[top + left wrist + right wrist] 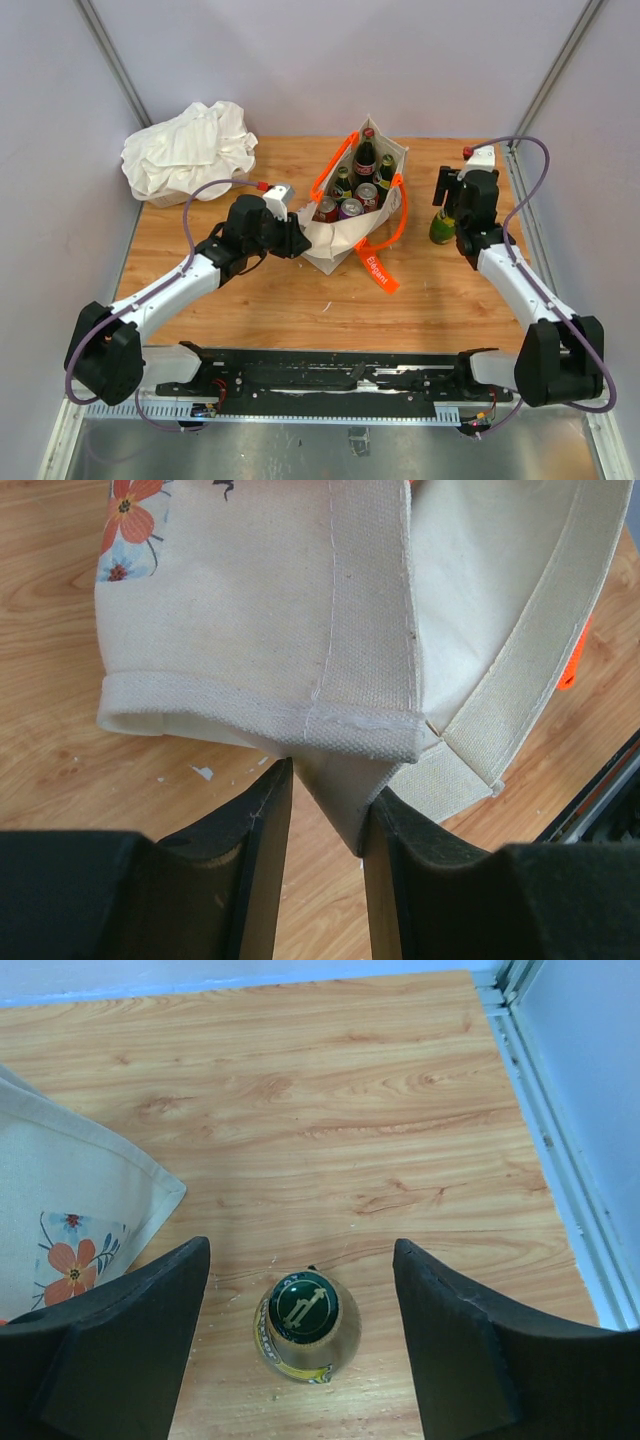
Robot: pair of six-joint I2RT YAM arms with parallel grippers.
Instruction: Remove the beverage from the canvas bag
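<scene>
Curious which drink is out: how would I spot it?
On the wooden table, look right of the canvas bag. A green bottle stands alone below the open right end effector; the other drinks sit inside the bag.

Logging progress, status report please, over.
Left gripper shut on canvas bag rim. Right gripper open over green bottle standing on table. More drinks in bag. Path clear.

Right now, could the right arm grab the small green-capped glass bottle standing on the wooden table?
Probably yes: the right gripper hangs open directly over the bottle, nothing between; the cream canvas bag sits aside.
</scene>
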